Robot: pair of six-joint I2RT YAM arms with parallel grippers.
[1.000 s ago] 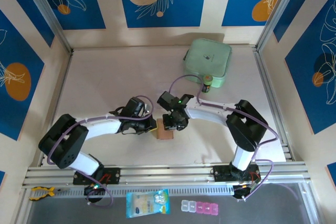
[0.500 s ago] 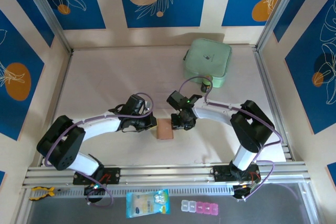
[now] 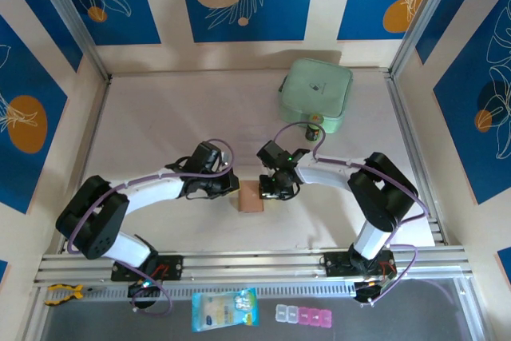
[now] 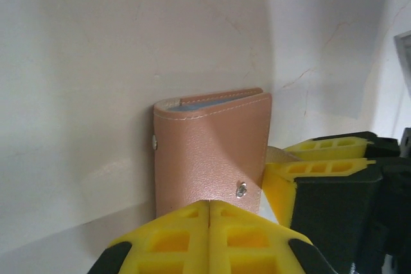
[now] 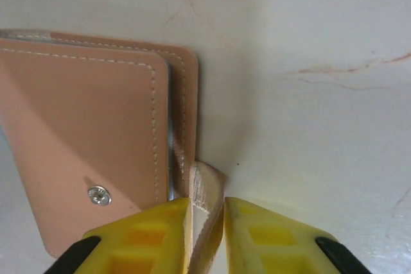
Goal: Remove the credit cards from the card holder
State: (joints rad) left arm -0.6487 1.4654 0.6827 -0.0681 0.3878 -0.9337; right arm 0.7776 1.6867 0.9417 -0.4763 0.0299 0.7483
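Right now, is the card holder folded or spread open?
Folded: the card holder lies closed, its tab unsnapped, pinched by the right gripper.

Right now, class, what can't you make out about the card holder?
Cards: all views, inside the shut card holder.
Its bottom edge: left wrist view, behind the left hand.
End of the tab: right wrist view, pinched in the right hand, cut off by the frame.
Top view: holder too small.

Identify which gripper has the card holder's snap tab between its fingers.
The right gripper: the snap tab of the card holder sits between its yellow fingers. The left gripper has its fingers together, nothing between them.
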